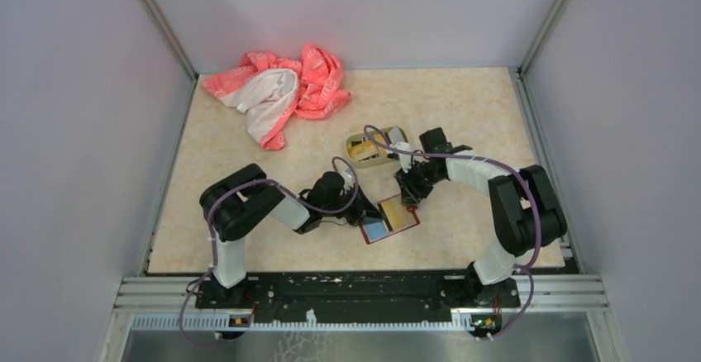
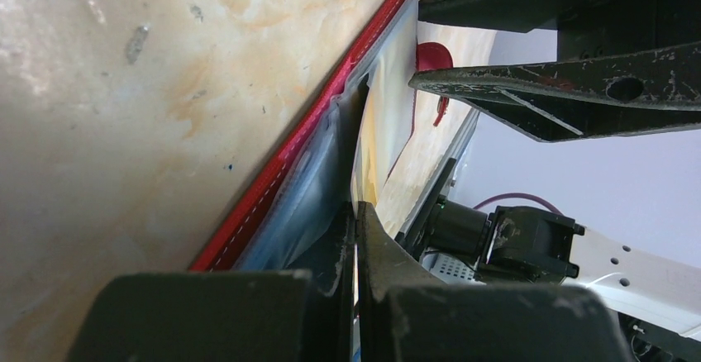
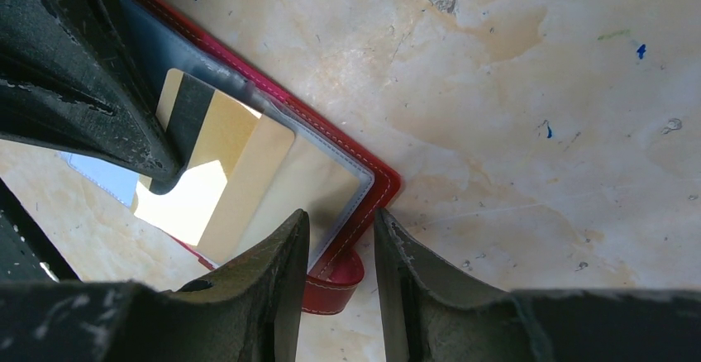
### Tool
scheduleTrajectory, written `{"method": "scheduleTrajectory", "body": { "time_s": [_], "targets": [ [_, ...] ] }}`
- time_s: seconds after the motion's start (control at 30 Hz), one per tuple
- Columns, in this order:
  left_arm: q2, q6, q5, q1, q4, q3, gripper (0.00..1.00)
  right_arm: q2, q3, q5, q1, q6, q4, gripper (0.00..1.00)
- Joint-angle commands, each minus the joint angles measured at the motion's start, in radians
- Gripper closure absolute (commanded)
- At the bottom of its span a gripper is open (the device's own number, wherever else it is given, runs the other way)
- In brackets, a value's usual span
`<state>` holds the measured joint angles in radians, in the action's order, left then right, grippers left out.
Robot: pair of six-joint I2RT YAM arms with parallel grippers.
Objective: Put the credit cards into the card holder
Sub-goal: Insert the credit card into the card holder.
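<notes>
You've got the card holder (image 1: 390, 220) lying open at btm centre of the top view, betw. both arms: dark red, white stitching, greyish clear sleeves, w/ a gold card (image 3: 223, 172) bearing a dark stripe on its inner face and a pale blue card (image 1: 376, 231) at its lower-left end. Your left gripper (image 2: 355, 213) is pinched tight on a thin layer at the holder's middle (sleeve or card, can't tell), while the right gripper (image 3: 340, 217) stands a narrow gap apart over the corner by the snap tab (image 3: 331, 288). Card print is too blurred to read, and the other cards (image 1: 368, 150) in the tin tray (image 1: 354, 140), just above centre, are too small to sort.
</notes>
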<state>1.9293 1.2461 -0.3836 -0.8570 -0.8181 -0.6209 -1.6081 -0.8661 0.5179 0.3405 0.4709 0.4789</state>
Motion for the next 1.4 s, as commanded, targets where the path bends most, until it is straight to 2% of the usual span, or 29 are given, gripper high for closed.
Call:
{"method": "scheduleTrajectory", "body": {
  "time_s": [0.0, 0.23, 0.3, 0.4, 0.5, 0.6, 0.63, 0.83, 1.0, 1.37],
  "targets": [
    [0.041, 0.000, 0.008, -0.004, 0.047, -0.014, 0.99, 0.010, -0.036, 0.022, 0.018, 0.004, -0.004, 0.65],
    [0.054, -0.001, 0.002, -0.004, 0.024, -0.013, 0.93, 0.151, -0.015, 0.071, 0.017, 0.048, -0.035, 0.63],
    [0.058, 0.001, -0.001, -0.004, 0.010, -0.009, 0.90, 0.208, 0.006, 0.174, 0.018, 0.108, -0.029, 0.63],
    [0.064, 0.000, -0.007, -0.004, -0.004, -0.006, 0.88, 0.298, 0.057, 0.364, 0.042, 0.289, -0.016, 0.65],
    [0.072, 0.000, -0.010, -0.004, -0.018, -0.005, 0.85, 0.406, 0.159, 0.457, 0.097, 0.624, 0.016, 0.76],
    [0.077, -0.005, -0.012, -0.003, -0.025, -0.005, 0.83, 0.468, 0.242, 0.464, 0.156, 0.887, 0.055, 1.00],
    [0.078, -0.006, -0.013, -0.003, -0.031, -0.005, 0.82, 0.475, 0.256, 0.466, 0.168, 0.931, 0.061, 1.00],
    [0.085, -0.003, -0.019, -0.002, -0.056, -0.004, 0.79, 0.464, 0.300, 0.298, 0.300, 0.887, -0.066, 1.00],
    [0.090, 0.002, -0.024, -0.002, -0.075, -0.001, 0.78, 0.409, 0.297, 0.105, 0.399, 0.724, -0.190, 1.00],
    [0.113, 0.014, -0.045, -0.001, -0.109, -0.002, 0.78, 0.300, 0.269, -0.157, 0.523, 0.642, -0.270, 1.00]
  ]
}}
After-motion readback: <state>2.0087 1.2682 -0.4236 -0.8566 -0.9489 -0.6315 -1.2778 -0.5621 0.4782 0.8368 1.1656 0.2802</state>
